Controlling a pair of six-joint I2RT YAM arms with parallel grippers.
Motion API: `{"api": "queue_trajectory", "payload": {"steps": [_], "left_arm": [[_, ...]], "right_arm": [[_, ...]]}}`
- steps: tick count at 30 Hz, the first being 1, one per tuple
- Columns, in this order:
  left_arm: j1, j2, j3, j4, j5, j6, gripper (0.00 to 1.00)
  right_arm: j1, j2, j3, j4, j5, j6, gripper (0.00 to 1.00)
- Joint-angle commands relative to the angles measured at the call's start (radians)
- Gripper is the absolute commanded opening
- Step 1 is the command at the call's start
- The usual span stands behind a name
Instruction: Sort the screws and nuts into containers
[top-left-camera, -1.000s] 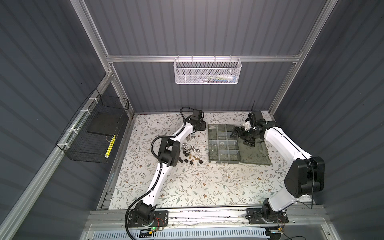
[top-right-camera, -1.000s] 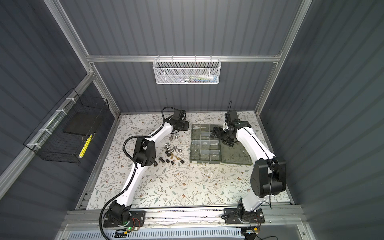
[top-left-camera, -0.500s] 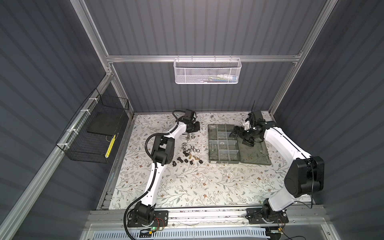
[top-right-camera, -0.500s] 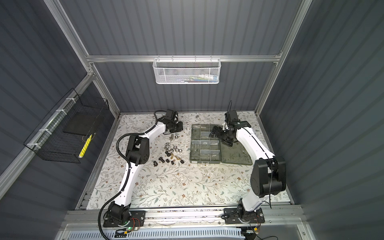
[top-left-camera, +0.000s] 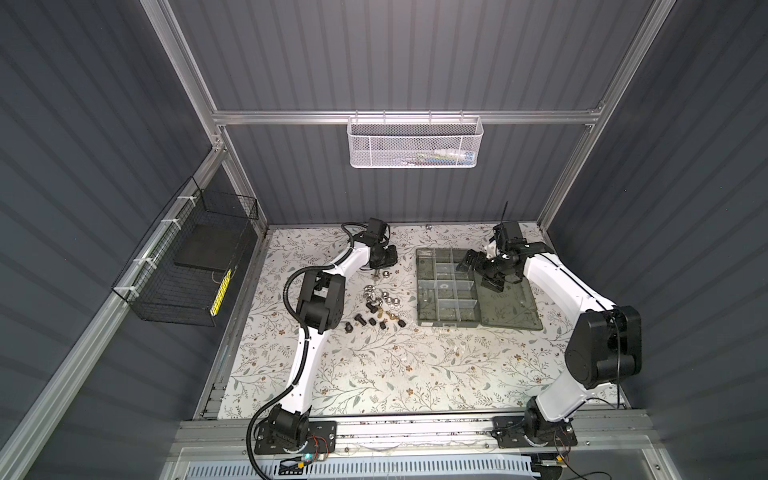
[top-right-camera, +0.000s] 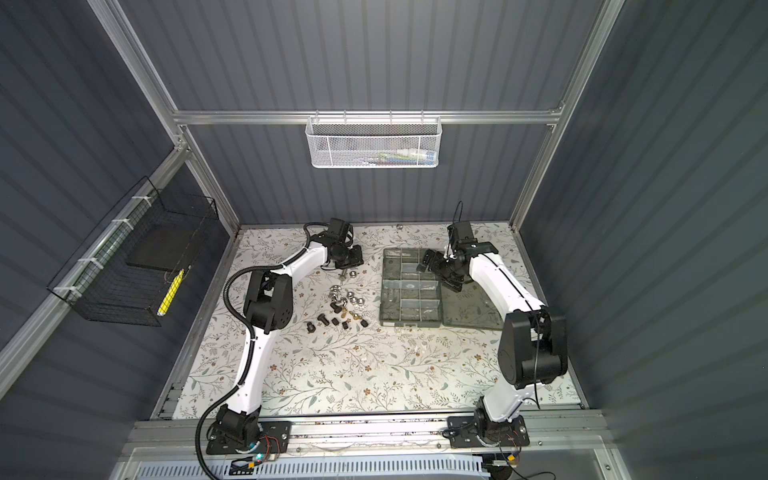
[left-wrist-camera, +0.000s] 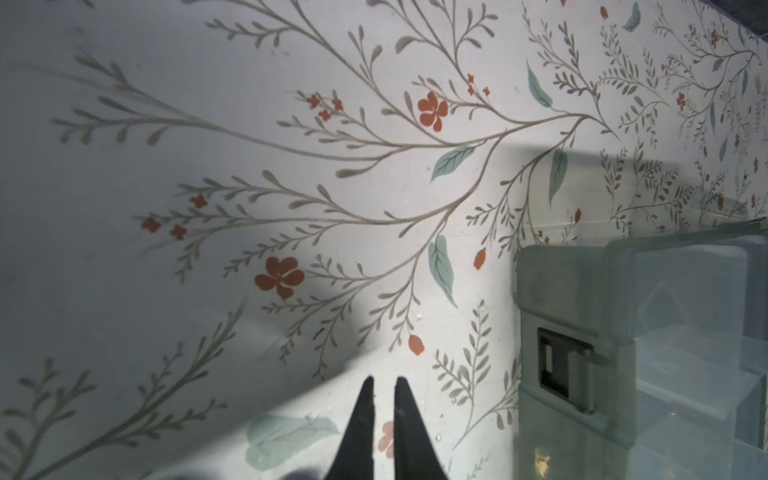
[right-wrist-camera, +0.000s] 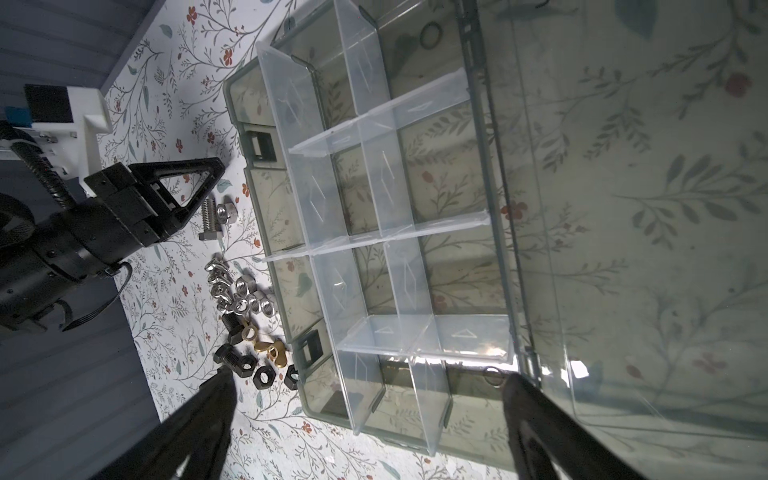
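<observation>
- Left end effector has its fingers all but pressed together with nothing between them. A silver bolt and hex nut lie just beside its tips, and a descent like this would send them rolling.
- Right end effector hangs spread wide over the organiser box. A finger could snag a clear divider and drag the box.
- The screws and nuts lie clumped to the left of the organiser box, so pinching 2 at once is likely.
</observation>
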Motion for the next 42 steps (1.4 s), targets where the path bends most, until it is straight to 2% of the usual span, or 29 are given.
{"api": "queue_trajectory", "payload": {"steps": [1, 12, 21, 25, 28, 29, 35, 42], "left_arm": [[-0.002, -0.040, 0.015, -0.022, 0.021, -0.006, 0.16], [-0.002, -0.036, 0.055, 0.038, 0.035, -0.082, 0.46], [-0.002, -0.055, 0.055, 0.069, 0.049, -0.122, 0.66], [-0.002, -0.052, 0.066, 0.068, 0.071, -0.150, 0.81], [-0.002, -0.070, 0.049, 0.079, 0.081, -0.180, 0.97], [-0.001, -0.083, 0.034, 0.089, 0.113, -0.193, 1.00], [0.005, -0.157, -0.054, 0.137, 0.159, -0.269, 1.00], [0.008, -0.273, -0.191, 0.186, 0.203, -0.342, 1.00]], "right_arm": [[0.005, 0.005, 0.020, -0.008, 0.029, -0.003, 0.99], [0.001, 0.033, 0.072, -0.036, 0.039, -0.027, 0.99], [-0.003, 0.024, 0.062, -0.035, 0.045, -0.028, 0.99], [-0.013, 0.028, 0.070, -0.026, 0.053, -0.026, 0.99], [-0.025, 0.059, 0.114, -0.027, 0.067, -0.025, 0.99], [-0.029, 0.074, 0.135, -0.026, 0.068, -0.023, 0.99], [-0.035, 0.219, 0.312, -0.005, 0.096, -0.023, 0.99], [-0.038, 0.488, 0.601, 0.031, 0.056, 0.047, 0.99]]}}
